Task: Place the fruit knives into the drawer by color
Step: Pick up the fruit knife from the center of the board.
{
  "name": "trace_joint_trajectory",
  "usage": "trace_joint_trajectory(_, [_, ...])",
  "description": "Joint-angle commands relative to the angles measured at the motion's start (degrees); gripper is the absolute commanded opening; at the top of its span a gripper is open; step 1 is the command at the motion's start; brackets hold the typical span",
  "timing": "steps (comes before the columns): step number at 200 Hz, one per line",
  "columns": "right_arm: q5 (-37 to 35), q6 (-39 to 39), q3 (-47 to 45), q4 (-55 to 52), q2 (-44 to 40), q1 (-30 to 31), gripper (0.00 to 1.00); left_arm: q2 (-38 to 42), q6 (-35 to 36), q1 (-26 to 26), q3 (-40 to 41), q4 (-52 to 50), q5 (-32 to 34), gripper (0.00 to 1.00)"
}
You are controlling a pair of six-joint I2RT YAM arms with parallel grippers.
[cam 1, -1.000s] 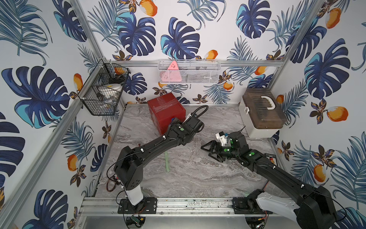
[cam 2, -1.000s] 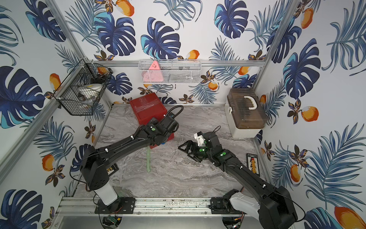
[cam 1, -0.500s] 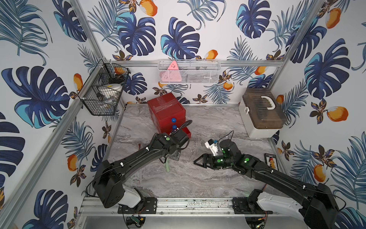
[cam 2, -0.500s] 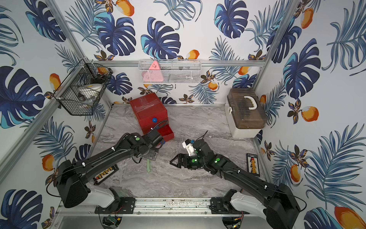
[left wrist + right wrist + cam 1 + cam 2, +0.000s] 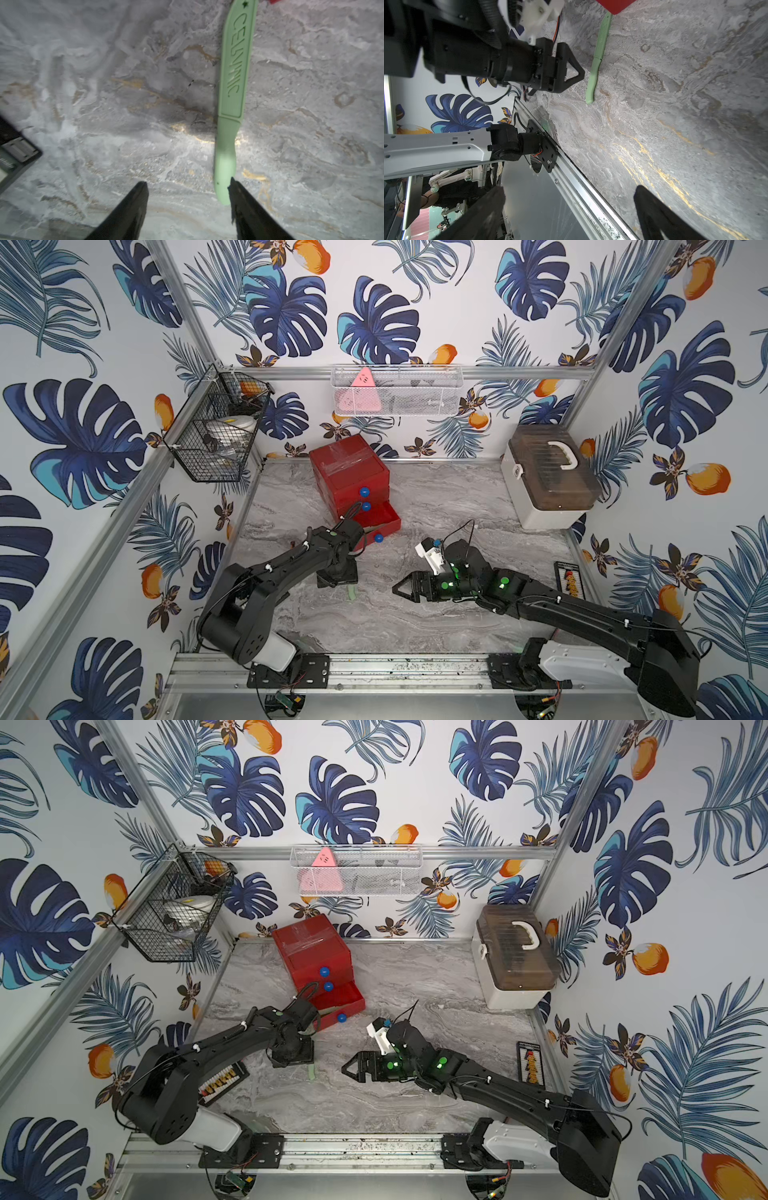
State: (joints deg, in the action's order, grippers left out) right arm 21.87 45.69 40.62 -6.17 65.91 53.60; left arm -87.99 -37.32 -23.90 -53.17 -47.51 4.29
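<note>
A mint-green fruit knife (image 5: pixel 232 83) lies flat on the marble floor in front of the drawer (image 5: pixel 349 472), a red chest with blue knobs. The chest's bottom tray (image 5: pixel 380 522) is pulled out. My left gripper (image 5: pixel 188 185) points down over the knife's near end (image 5: pixel 351 593). Its jaws are open, and the knife's rounded tip lies just inside one finger (image 5: pixel 239 199). In the right wrist view the knife (image 5: pixel 598 56) lies beside the left arm's finger (image 5: pixel 575 72). My right gripper (image 5: pixel 399 591) hovers open and empty to the right of the knife, pointing toward it. No other knives show.
A white box with a brown lid (image 5: pixel 548 472) stands at the back right. A black wire basket (image 5: pixel 220 435) and a white mesh shelf (image 5: pixel 395 389) hang on the walls. Small cards lie at the floor's right edge (image 5: pixel 571 578) and left edge (image 5: pixel 222 1079). The aluminium rail (image 5: pixel 374 668) bounds the front.
The left arm has pulled back from the chest, leaving the bottom tray drawn out, and come down over the green knife with narrower jaws. The right gripper moved forward and left, still open.
</note>
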Motion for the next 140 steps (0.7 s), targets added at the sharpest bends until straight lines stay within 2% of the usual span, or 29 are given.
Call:
trace_joint_trajectory(1, [-1.45,0.26,0.56,1.54,0.02,0.10,1.00,-2.48,1.54,0.49,-1.36,3.08,-3.00,0.67])
trace_joint_trajectory(85, [-3.03,1.05,0.62,2.44,0.84,0.10,1.00,-9.48,-0.15,1.22,-0.69,8.25,-3.70,0.65])
trace_joint_trajectory(107, [-3.40,1.36,0.32,2.80,0.98,0.10,1.00,-10.98,0.37,1.55,-0.01,9.18,-3.43,0.59])
trace_joint_trajectory(126, [-3.67,1.76,0.04,3.29,1.09,0.10,1.00,-11.76,0.93,1.66,0.32,9.63,-3.16,0.45])
trace_joint_trajectory(140, [-3.81,1.77,0.09,3.42,1.33,0.10,1.00,-12.09,1.36,1.92,0.43,9.80,-3.28,0.44])
